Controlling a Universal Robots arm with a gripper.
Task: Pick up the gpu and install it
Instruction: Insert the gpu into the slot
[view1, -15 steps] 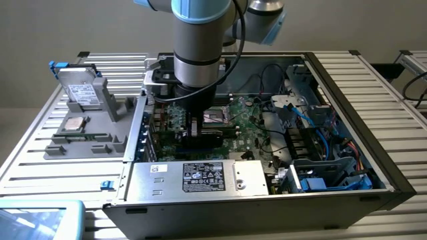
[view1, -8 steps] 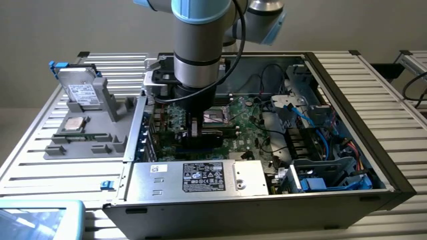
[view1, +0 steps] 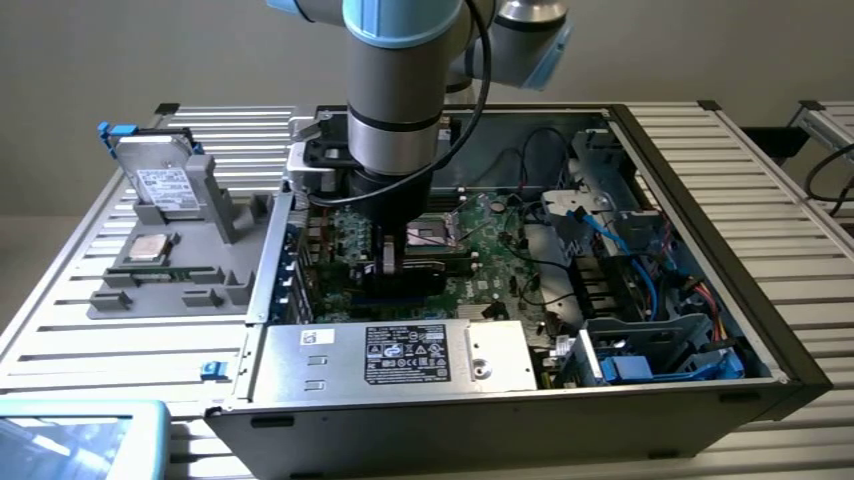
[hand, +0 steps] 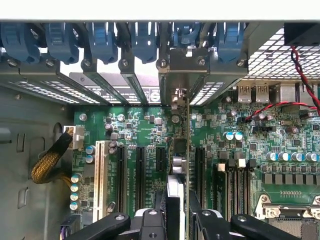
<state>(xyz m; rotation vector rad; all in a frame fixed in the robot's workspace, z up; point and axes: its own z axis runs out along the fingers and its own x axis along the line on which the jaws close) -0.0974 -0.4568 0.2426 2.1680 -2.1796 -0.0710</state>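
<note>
The gpu (hand: 187, 150) stands on edge inside the open computer case (view1: 694, 200), seen edge-on as a thin green board over the motherboard's expansion slots (hand: 140, 170). Its silver end bracket (hand: 182, 62) sits at the case's rear slot openings, under the blue clips (hand: 142, 37). My gripper (hand: 177, 222) is shut on the card, with a black finger (hand: 150, 222) on each side. In the exterior view the gripper (view1: 396, 262) reaches straight down into the case and the gpu (view1: 400, 280) shows as a dark block at the motherboard (view1: 494, 250). Whether the card is seated in its slot is hidden.
A grey holder (view1: 174, 290) at the exterior view's left carries a hard drive (view1: 163, 180), a processor (view1: 147, 248) and a memory stick (view1: 167, 271). The power supply (view1: 400, 355) fills the case's near side. Blue cables (view1: 627, 250) and a drive cage (view1: 654, 350) crowd the exterior view's right.
</note>
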